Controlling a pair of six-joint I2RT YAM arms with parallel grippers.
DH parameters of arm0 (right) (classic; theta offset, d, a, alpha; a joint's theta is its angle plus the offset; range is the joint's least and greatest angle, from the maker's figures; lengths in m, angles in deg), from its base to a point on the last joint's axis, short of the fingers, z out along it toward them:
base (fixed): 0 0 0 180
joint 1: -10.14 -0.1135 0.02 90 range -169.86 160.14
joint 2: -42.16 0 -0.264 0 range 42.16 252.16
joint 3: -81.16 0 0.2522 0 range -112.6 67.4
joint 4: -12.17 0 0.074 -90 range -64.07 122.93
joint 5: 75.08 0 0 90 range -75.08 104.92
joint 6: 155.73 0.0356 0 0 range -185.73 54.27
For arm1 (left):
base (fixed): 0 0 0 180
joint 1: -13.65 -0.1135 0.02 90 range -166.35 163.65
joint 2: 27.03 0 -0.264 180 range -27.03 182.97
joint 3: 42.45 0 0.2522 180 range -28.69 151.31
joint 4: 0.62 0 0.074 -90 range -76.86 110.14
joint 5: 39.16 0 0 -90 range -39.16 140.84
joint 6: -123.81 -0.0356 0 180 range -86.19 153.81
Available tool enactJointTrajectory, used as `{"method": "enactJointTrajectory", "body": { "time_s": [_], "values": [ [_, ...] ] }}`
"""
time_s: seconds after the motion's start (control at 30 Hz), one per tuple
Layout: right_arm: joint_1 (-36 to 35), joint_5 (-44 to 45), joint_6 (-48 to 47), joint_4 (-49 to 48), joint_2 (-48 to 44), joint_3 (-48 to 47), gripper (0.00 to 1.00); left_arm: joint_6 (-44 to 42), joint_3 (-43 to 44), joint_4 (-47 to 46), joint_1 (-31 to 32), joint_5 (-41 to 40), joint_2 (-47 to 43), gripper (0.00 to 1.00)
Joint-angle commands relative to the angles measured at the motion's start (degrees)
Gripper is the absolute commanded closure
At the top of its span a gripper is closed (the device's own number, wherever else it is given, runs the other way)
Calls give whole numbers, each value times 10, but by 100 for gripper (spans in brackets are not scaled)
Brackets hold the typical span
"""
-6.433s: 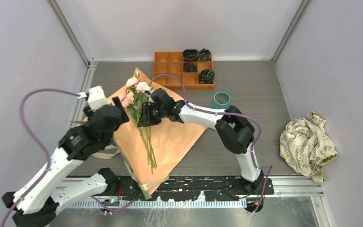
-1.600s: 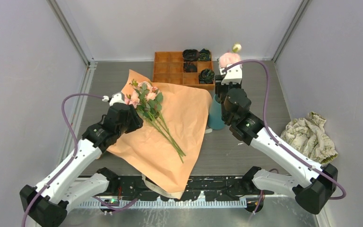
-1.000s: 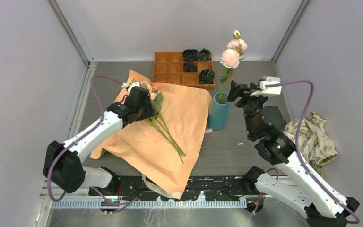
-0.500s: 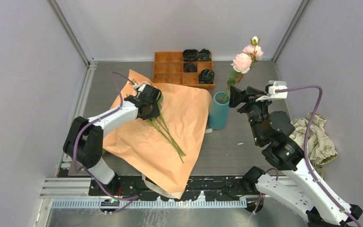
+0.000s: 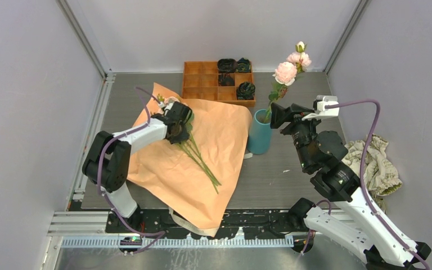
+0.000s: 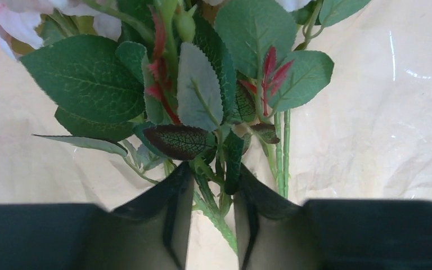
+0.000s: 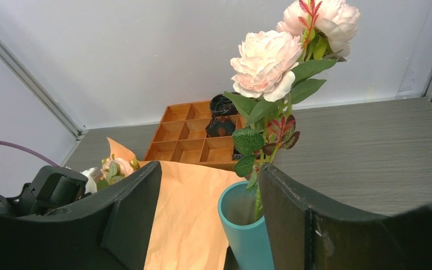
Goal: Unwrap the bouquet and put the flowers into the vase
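The bouquet's peach paper lies spread open on the table. Flowers rest on it, their stems running toward me and pink blooms at the far end. My left gripper straddles these stems just below the leaves, jaws narrowed round them with daylight still showing. The teal vase stands right of the paper and holds one pink flower upright. My right gripper hangs open just right of the vase, holding nothing.
An orange compartmented tray with dark rolled bundles sits at the back. A crumpled floral cloth lies at the right wall. Cream ribbon trails off the paper at the near edge.
My right gripper set a flower in the vase, let go and drew back slightly. My left arm swung right onto the stems on the paper, and its jaws have narrowed.
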Motion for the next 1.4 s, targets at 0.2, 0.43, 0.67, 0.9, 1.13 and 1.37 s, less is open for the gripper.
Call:
{"method": "enactJointTrajectory", "body": {
  "time_s": [0.2, 0.43, 0.67, 0.9, 1.13, 1.37],
  "values": [
    [0, 2, 18, -5, -9, -9, 31, -16, 40, 5, -8, -14, -38, 100],
    [-1, 4, 27, 5, -30, -4, 32, -54, 65, 13, 2, -49, -195, 100],
    [-1, -7, 44, 13, -48, -5, 34, -114, 75, -100, 64, -23, -325, 100],
    [-1, -34, 47, 30, -117, -3, 38, -236, 117, -327, 173, -9, -306, 100],
    [-1, -60, 45, 63, -184, -23, 31, -324, 275, -433, 230, 29, -159, 100],
    [-1, -74, 50, 97, -217, -27, 29, -353, 420, -463, 240, 62, -19, 100]
  ]
}}
